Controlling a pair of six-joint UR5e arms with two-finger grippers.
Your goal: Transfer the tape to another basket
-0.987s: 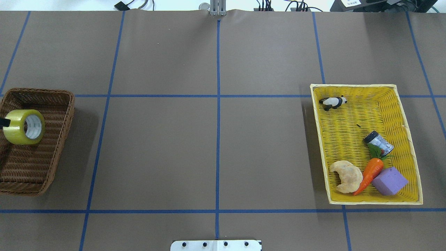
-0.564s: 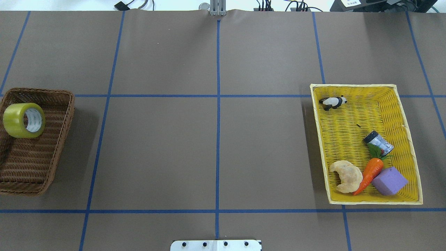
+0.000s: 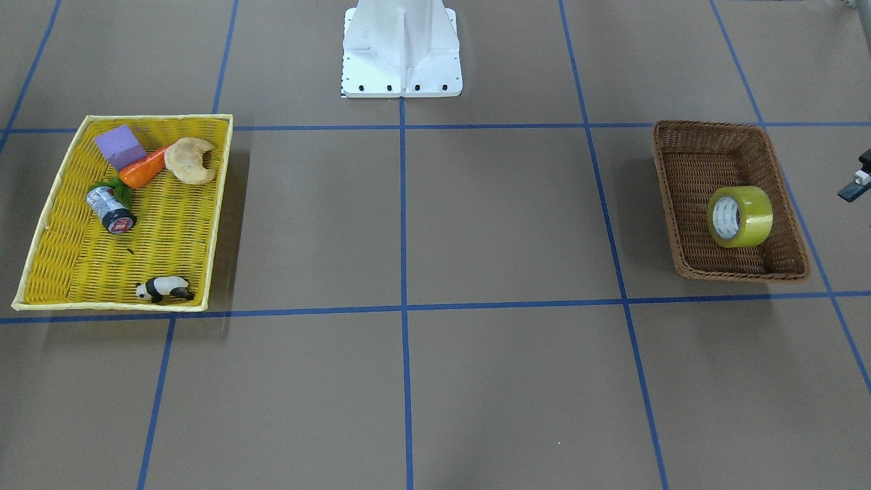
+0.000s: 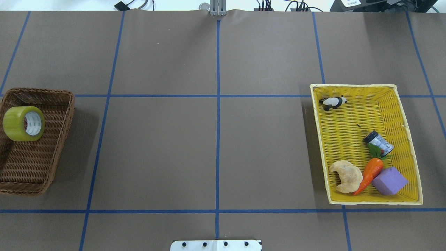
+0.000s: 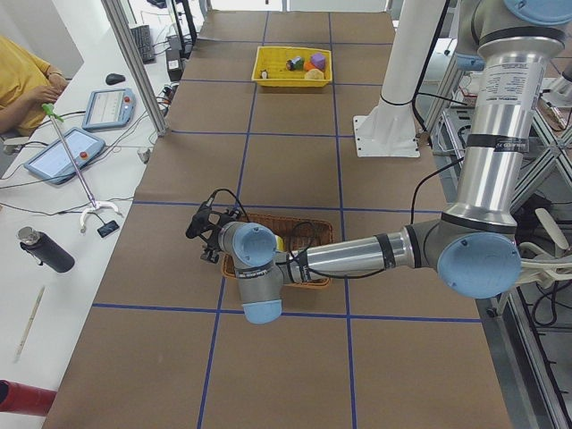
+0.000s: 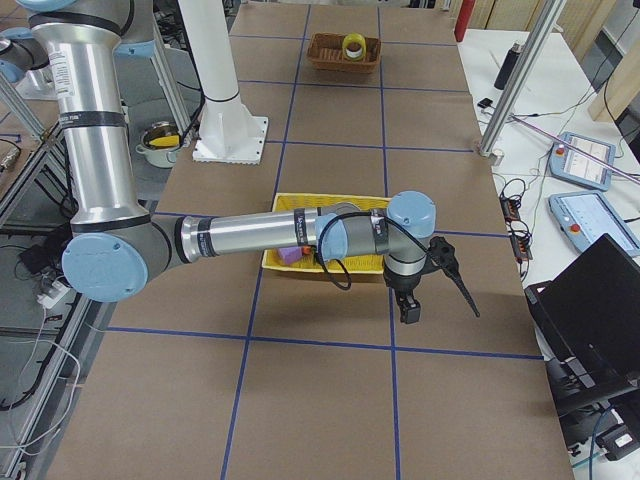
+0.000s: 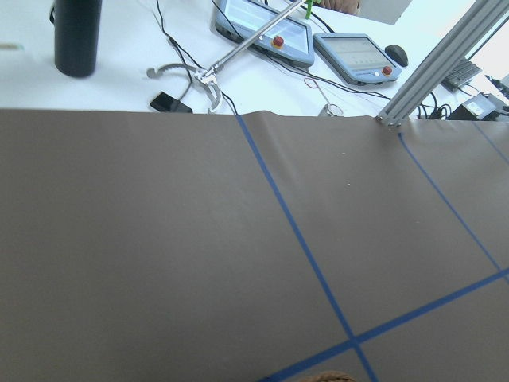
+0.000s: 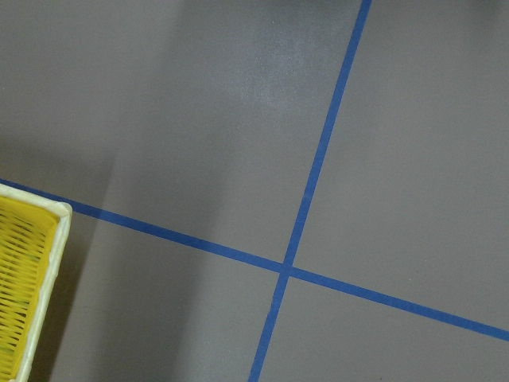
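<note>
The yellow tape [image 4: 23,123] stands on its edge inside the dark brown wicker basket [image 4: 35,167] at the table's left end, free of any gripper. It also shows in the front view [image 3: 740,216], in the half of the basket [image 3: 708,126] nearer that camera. My left gripper [image 3: 859,175] is just outside the basket, beyond its outer side, with its fingers apart and empty; the left side view shows it there too [image 5: 203,239]. My right gripper [image 6: 440,300] hovers over bare table past the yellow basket [image 6: 300,205]; I cannot tell whether it is open or shut.
The yellow woven basket [image 4: 352,85] at the right holds a toy panda [image 4: 332,102], a small can [image 4: 379,143], a carrot [image 4: 371,172], a croissant [image 4: 346,176] and a purple block [image 4: 389,180]. The robot's white base [image 3: 401,47] stands at the near middle edge.
One second ago a black fingertip touched the tape, held higher at the overhead view's left edge. The tape has since been let go and lies in the brown basket; the fingertip has left that view.
</note>
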